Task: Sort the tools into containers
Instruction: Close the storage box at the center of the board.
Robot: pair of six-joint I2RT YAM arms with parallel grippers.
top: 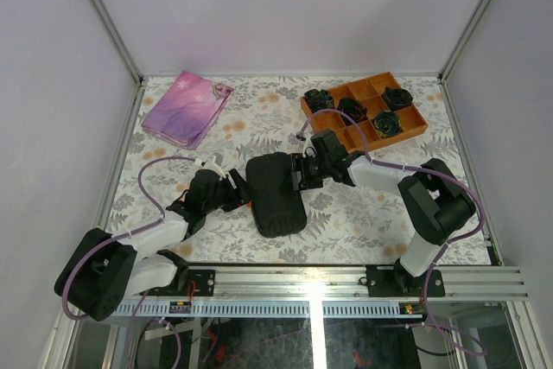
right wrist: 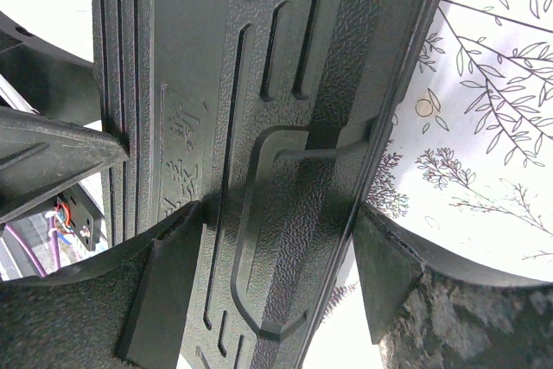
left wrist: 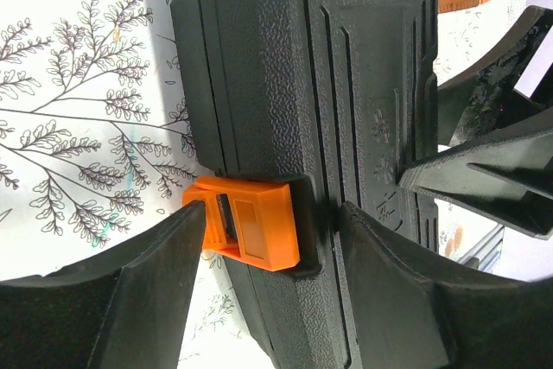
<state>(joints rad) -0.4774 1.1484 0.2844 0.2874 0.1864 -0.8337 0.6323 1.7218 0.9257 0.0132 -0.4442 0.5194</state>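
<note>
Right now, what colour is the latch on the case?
Orange latch on a black case. It shows best in the left wrist view.

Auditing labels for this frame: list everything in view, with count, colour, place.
tool case: one, black, closed, table centre
latch: one, orange, on the case's side toward the left arm
pouch: one, pink-purple, far left
tray: one, orange, divided, far right
rolled bundles: four seen, black, in the tray
tablecloth: one, white floral, over the table
left fingers: two, black, apart, astride the latch
right fingers: two, black, apart, over the case's other edge
</note>
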